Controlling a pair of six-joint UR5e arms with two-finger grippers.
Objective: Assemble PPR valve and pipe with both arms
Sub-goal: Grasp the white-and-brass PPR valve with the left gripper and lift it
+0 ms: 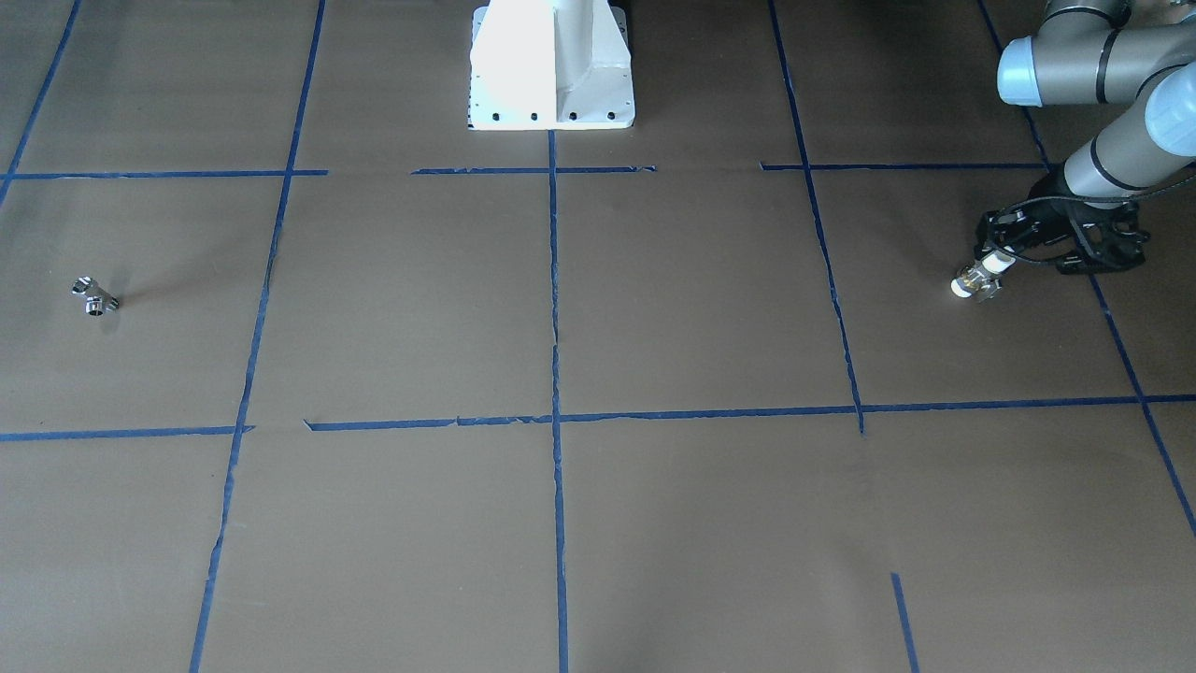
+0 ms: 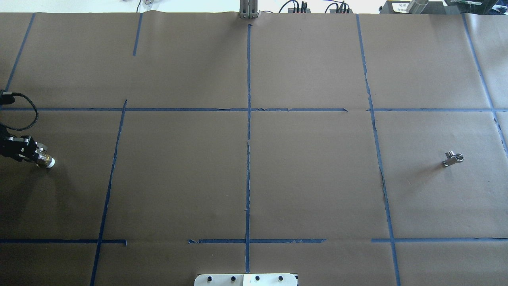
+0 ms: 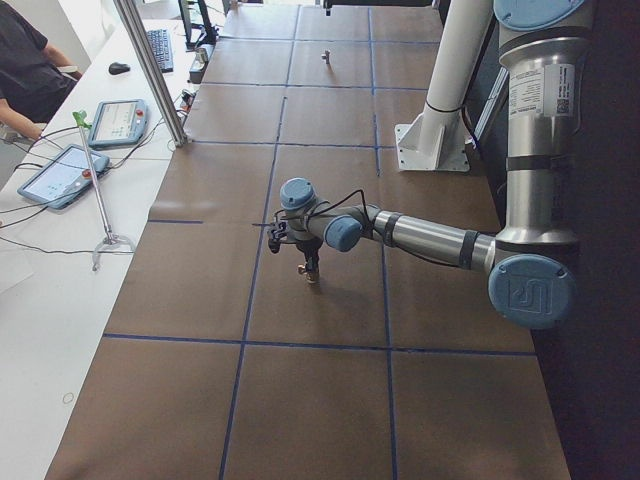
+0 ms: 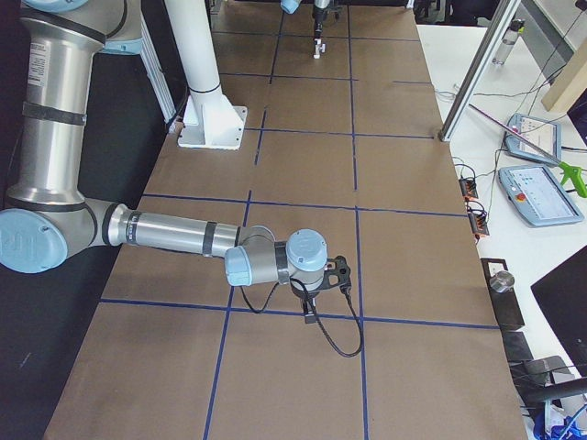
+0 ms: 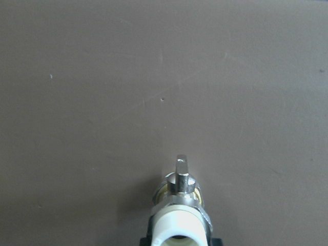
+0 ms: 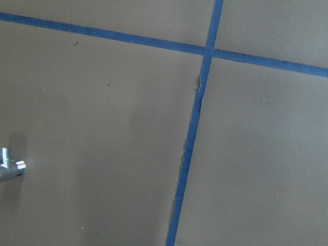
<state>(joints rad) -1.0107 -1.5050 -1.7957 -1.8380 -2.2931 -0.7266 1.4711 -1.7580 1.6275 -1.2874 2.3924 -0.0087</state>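
The two parts sit at opposite ends of the bench (image 2: 309, 178), so the main risk I see is the long carry to bring them together. My left gripper (image 1: 998, 262) is pressed together on the white end of the pipe piece (image 1: 976, 279), and most of that piece sticks out past my fingertips. With so little of it held, I judge it could swivel or slip in the grasp, and then its end would not line up with the valve's opening. I also cannot tell whether its tip touches the paper; if it does, dragging it sideways would twist it in the grasp.

The metal valve (image 1: 94, 296) is small, shiny and lies loose on the paper. A slightly off-centre approach by my right gripper (image 4: 312, 312) would probably push it along or roll it over instead of catching it. That gripper hangs low over a blue tape crossing, with the valve at the left edge of its wrist camera, and I cannot tell whether it is spread or closed.

The pipe piece is a short white tube that runs into a brass-coloured collar with a silvery hexagonal nut and a flat stem. The valve is a stubby chrome tee with an open round port.
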